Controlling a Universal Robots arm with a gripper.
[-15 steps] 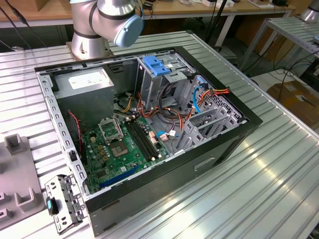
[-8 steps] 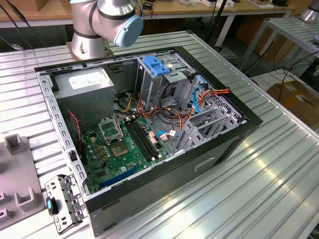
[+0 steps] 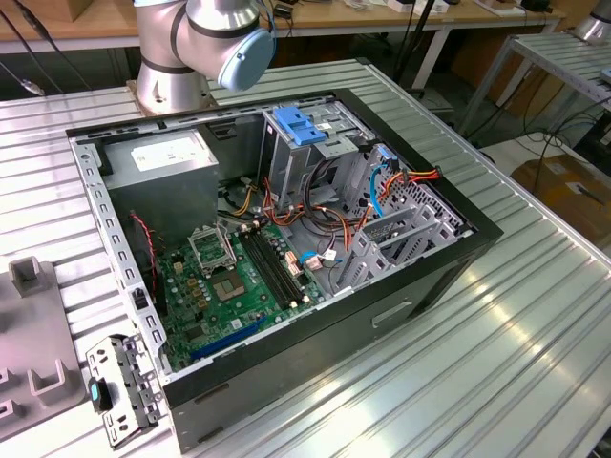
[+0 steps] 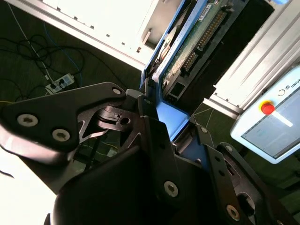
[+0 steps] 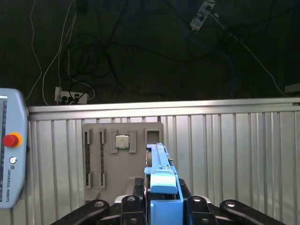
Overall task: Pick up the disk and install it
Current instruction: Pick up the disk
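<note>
1. The gripper point(image 5: 161, 199) is clamped on the disk point(image 5: 159, 164). In both wrist views its black fingers point(image 4: 152, 129) press on opposite sides of the blue-railed body, with no gap to be seen.
2. The disk is carried, not installed. It sits on edge between the fingers and sticks out beyond them. The second wrist view shows its green circuit-board face point(image 4: 197, 42) and a blue rail point(image 4: 171, 117).
3. Reason for the hold (judgement): gripping across the flat faces leaves the rails free, and the rails are what a bay would engage.
4. The first wrist view looks over the ribbed metal table point(image 5: 234, 154) at a grey fixture plate point(image 5: 105, 178) that holds a processor chip point(image 5: 122, 140). A teach pendant point(image 5: 9, 154) lies beside it.
5. In the exterior view the open computer case point(image 3: 315, 353) lies on its side in mid-frame, giving top access to the interior.
6. The drive cage point(image 3: 329, 143), with its blue latch point(image 3: 299, 127), sits at upper centre. The power-supply box point(image 3: 158, 162) is at upper left and the motherboard point(image 3: 224, 286) at lower centre.
7. The arm base point(image 3: 191, 38) stands at the top of the frame, behind the case.
8. Progress (judgement): pick-up is done, installation is not.
</note>
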